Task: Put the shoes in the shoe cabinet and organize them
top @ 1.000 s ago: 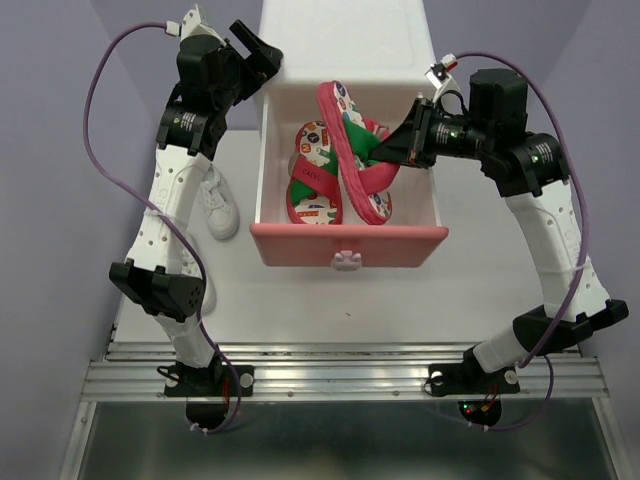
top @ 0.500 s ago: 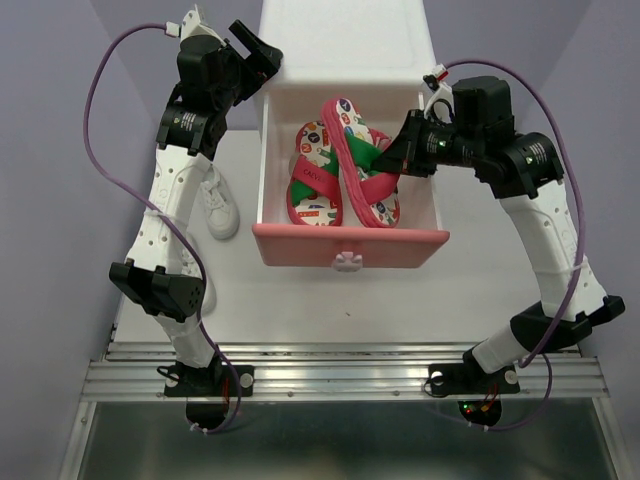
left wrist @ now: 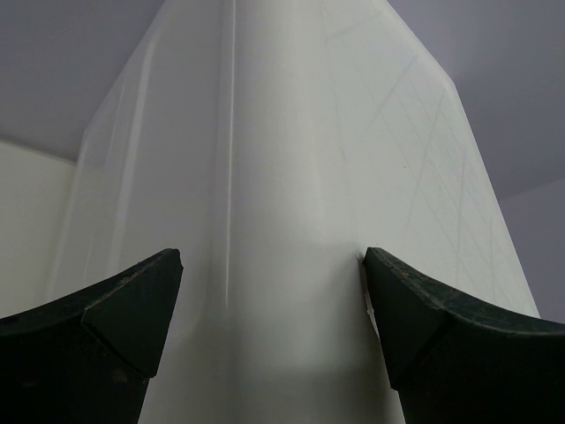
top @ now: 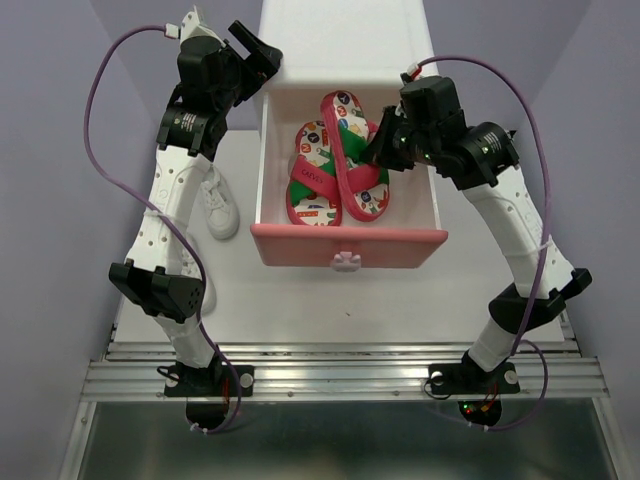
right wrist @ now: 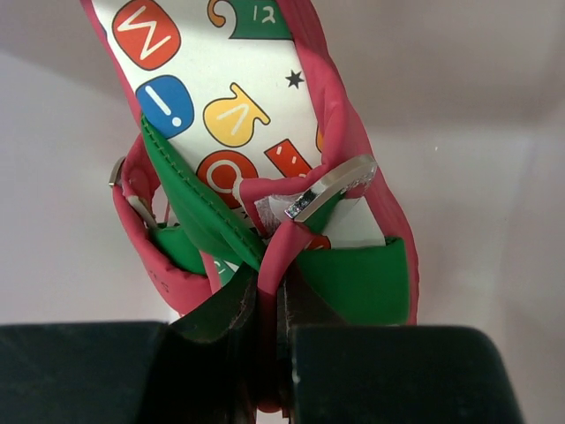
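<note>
Right fingers [right wrist: 231, 311] are clenched on the green-red strap [right wrist: 207, 221] of one red flip-flop [top: 345, 120]. The pinch is right where the strap pieces meet, and the wrist view shows the strap squeezed flat between them. The held flip-flop is inside the open pink drawer [top: 348, 243], print side up, running front to back and lying partly over the second flip-flop [top: 308, 190]. That second one lies flat in the drawer's left half, also print side up, and the two overlap around their middles. Cannot tell if the held one's sole is fully down on the drawer floor. The drawer is pulled well out of the white shoe cabinet [top: 345, 40] toward the arm bases, with the bunny knob [top: 346, 262] on its front facing the near edge. The right arm comes in from the right, over the drawer's right wall. Left fingers [left wrist: 97, 353] are released and spread wide, grasping nothing, up beside the cabinet's left side near where the drawer comes out. The left wrist view shows a white cabinet corner filling the gap between them; contact cannot be told. Two white sneakers sit on the surface [top: 330, 300] left of the drawer, outside the cabinet, just beside the left arm and partly covered by it.
</note>
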